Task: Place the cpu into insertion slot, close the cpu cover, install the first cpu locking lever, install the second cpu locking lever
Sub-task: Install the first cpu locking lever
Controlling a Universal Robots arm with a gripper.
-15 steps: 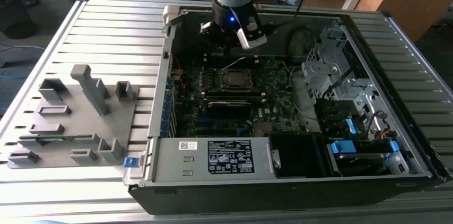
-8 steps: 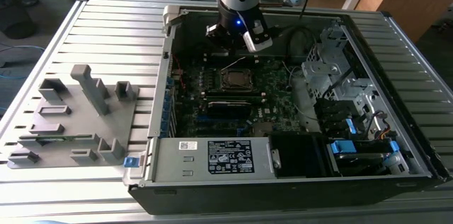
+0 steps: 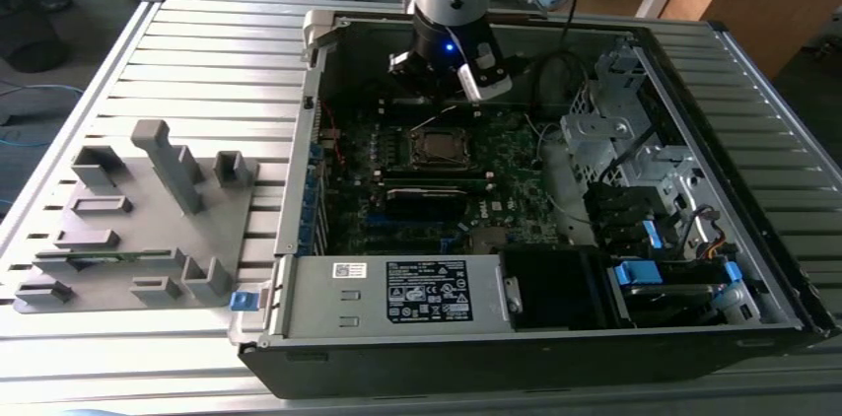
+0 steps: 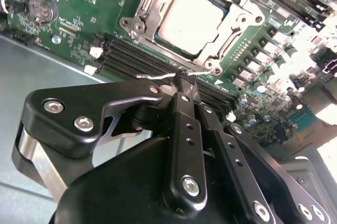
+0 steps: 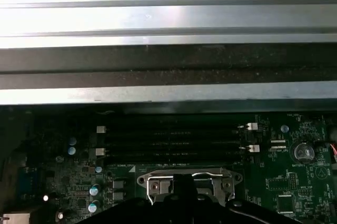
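Observation:
The cpu [image 4: 192, 16] lies flat in the insertion slot [image 3: 437, 147], its dull silver top showing. The cpu cover [image 4: 239, 24] is folded down around it as a silver frame. A thin wire locking lever [image 4: 158, 76] stands raised from the socket's corner over the memory slots. My gripper [image 4: 185, 81] is shut, with its black fingertips pressed together right at this wire. In the exterior view the gripper [image 3: 455, 96] hangs inside the open computer case, just behind the socket. In the first wrist view the socket frame [image 5: 184, 177] sits right at the dark gripper body.
Black memory slots [image 4: 137, 56] lie between the socket and the case wall [image 5: 168, 95]. A coin battery [image 4: 42, 8] sits on the green board. A drive cage [image 3: 618, 140], a power supply [image 3: 394, 293] and cables crowd the case. A grey fixture plate [image 3: 145, 219] stands at the exterior view's left.

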